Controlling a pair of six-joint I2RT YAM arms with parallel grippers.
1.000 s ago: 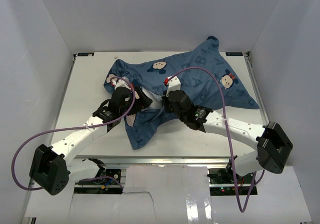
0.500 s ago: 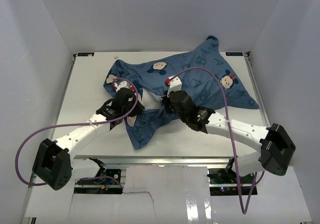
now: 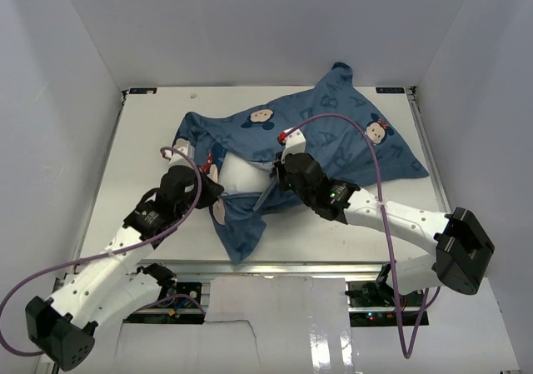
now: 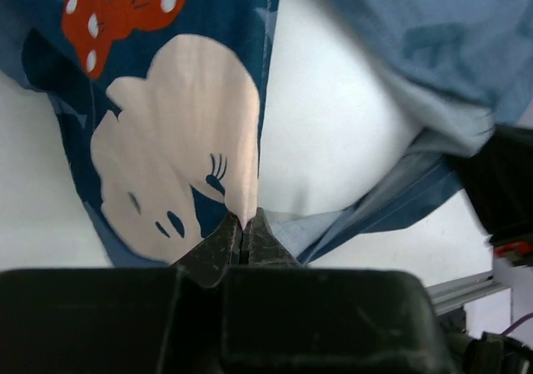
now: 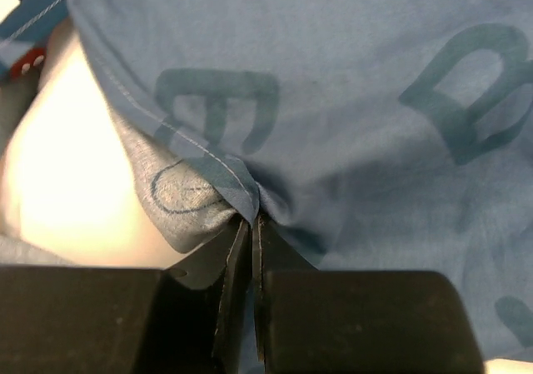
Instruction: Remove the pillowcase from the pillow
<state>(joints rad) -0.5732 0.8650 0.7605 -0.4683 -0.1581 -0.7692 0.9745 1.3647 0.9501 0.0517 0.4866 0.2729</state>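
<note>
The blue pillowcase (image 3: pixel 333 128) with mouse faces and letters lies across the middle of the table, one corner raised at the back. At its near open end the white pillow (image 3: pixel 241 174) shows through the mouth. My left gripper (image 3: pixel 210 192) is shut on the mouth's left edge; in the left wrist view its tips (image 4: pixel 244 222) pinch a fold of pillowcase (image 4: pixel 166 166) printed with a mouse face, beside the bare pillow (image 4: pixel 333 124). My right gripper (image 3: pixel 279 177) is shut on the mouth's right hem (image 5: pixel 208 162); its tips (image 5: pixel 252 220) pinch that fabric, with the pillow (image 5: pixel 67 166) to the left.
White walls close in the table (image 3: pixel 141 149) at left, right and back. Purple cables (image 3: pixel 350 124) loop over both arms, the right one arching above the pillowcase. A loose flap of pillowcase (image 3: pixel 241 236) hangs toward the table's near edge.
My left gripper shut on the pillowcase edge and drew back toward the near left. The mouth has spread and white pillow shows between the grippers. The right gripper stayed shut on the hem.
</note>
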